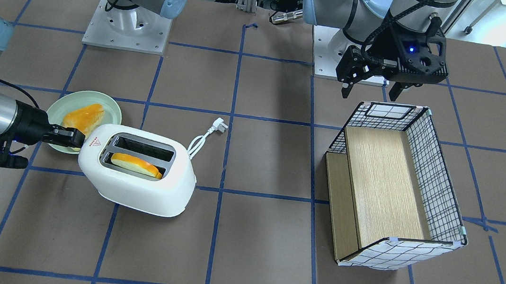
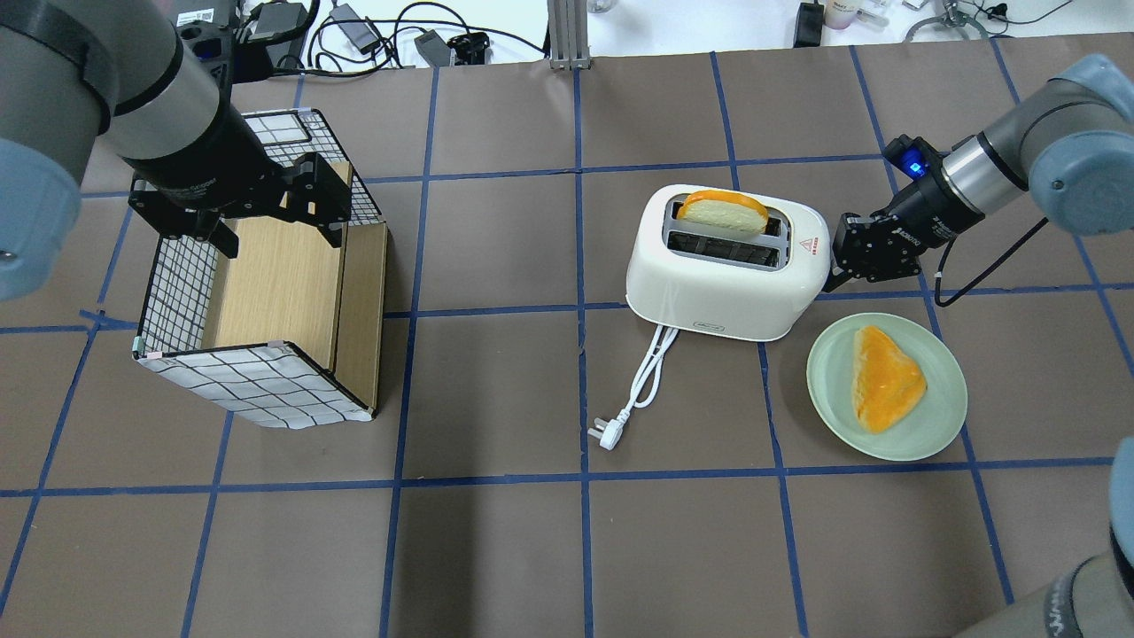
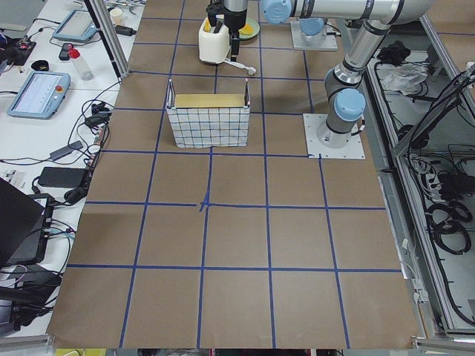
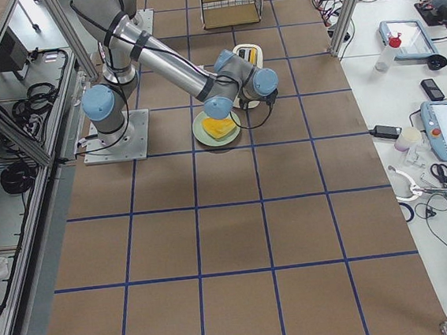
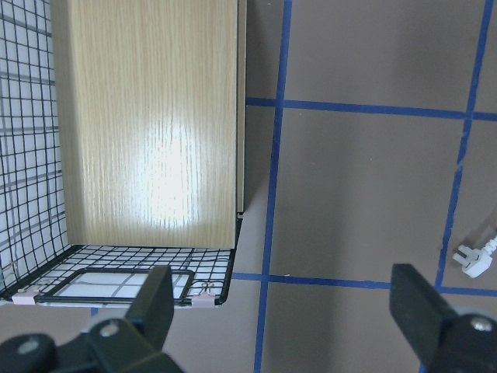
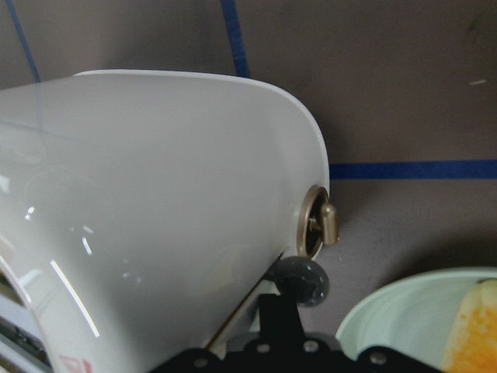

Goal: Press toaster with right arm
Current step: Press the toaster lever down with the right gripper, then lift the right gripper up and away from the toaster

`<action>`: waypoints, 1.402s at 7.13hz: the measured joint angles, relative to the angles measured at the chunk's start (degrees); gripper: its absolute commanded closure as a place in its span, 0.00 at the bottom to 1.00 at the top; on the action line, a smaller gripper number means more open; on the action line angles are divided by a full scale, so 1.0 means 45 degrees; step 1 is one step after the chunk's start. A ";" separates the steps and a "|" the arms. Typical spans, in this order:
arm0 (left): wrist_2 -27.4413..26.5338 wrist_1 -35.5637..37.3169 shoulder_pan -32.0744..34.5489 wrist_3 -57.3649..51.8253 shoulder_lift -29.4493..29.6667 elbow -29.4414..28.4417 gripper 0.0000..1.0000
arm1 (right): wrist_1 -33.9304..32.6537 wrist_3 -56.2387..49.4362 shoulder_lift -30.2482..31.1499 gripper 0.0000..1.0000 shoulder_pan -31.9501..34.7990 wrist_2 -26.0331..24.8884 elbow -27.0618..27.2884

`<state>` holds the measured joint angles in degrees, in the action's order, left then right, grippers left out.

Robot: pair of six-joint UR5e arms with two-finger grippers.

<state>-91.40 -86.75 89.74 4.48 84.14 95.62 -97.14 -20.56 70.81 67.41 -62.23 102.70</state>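
1. On the right half of the brown, blue-taped table (image 2: 496, 549): white two-slot toaster (image 2: 722, 292), standing upright, red triangle mark (image 2: 808, 247) on top near its right end.
2. In the slot farther from the robot: one bread slice (image 2: 722, 211) with an orange crust, poking up above the toaster's top.
3. At the toaster's right end: right gripper (image 2: 837, 266), fingers pressed together with nothing between them, tip touching the dark round lever knob (image 6: 301, 280) beside the brass-coloured dial (image 6: 320, 225).
4. Just beside the toaster, nearer the robot and further right: pale green plate (image 2: 828, 390) bearing a second slice (image 2: 886, 377).
5. Trailing from the toaster's near side: white cord (image 2: 654, 368), plug (image 2: 605, 436) lying loose on the table.
6. Well apart, on the left half: grid-walled basket (image 2: 248, 390) with wooden boards inside.
7. Hanging above that basket: left gripper (image 2: 276, 229), fingers spread wide, grasping nothing.
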 measured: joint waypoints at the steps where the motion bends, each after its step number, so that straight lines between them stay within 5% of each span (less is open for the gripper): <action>1: -0.0001 0.0000 0.0000 0.0000 -0.0001 0.0000 0.00 | -0.0009 0.0005 -0.0069 0.93 0.0000 0.0000 0.0002; 7: -0.0001 0.0000 0.0000 0.0000 -0.0006 0.0000 0.00 | -0.0378 0.1768 0.1678 0.85 0.0042 -0.0869 -0.0437; 10: -0.0001 0.0000 0.0000 0.0000 -0.0006 0.0000 0.00 | -0.0306 0.1977 0.2939 0.69 0.0090 -0.2143 -0.1537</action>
<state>-91.41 -86.75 89.74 4.48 84.11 95.62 -98.51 -11.66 84.04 67.82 -71.87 95.78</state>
